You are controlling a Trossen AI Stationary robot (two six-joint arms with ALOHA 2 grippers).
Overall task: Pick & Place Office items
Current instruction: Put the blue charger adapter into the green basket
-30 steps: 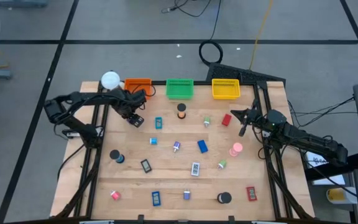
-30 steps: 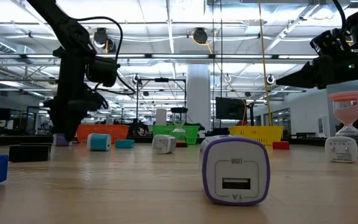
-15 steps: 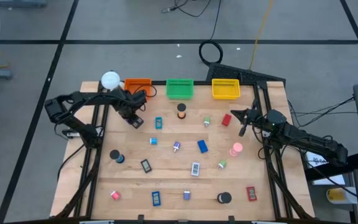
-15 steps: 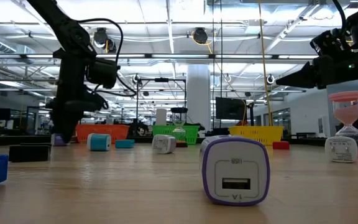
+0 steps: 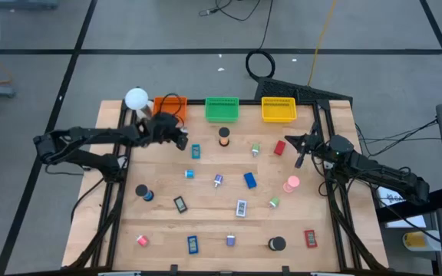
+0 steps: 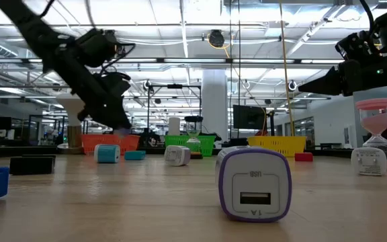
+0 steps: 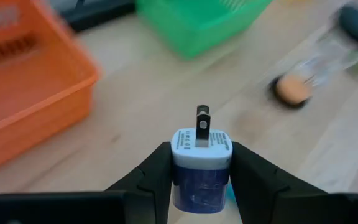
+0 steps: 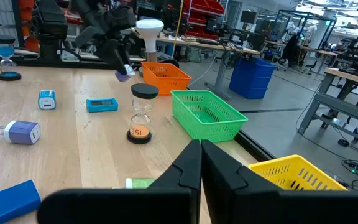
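Now the left pincer [image 7: 201, 180] is clamped on a small purple-and-white plug charger [image 7: 201, 167], held clear above the wooden counter [image 5: 206, 222] near the orange tray [image 5: 171, 105] at the far edge. So the carry step looks to be in hand: one office item is lifted, while many others lie scattered on the counter. Next, the arm likely needs to bring the charger over a tray and let go. Over at the counter's right side, the right pincer [image 8: 200, 163] hangs fully closed and empty.
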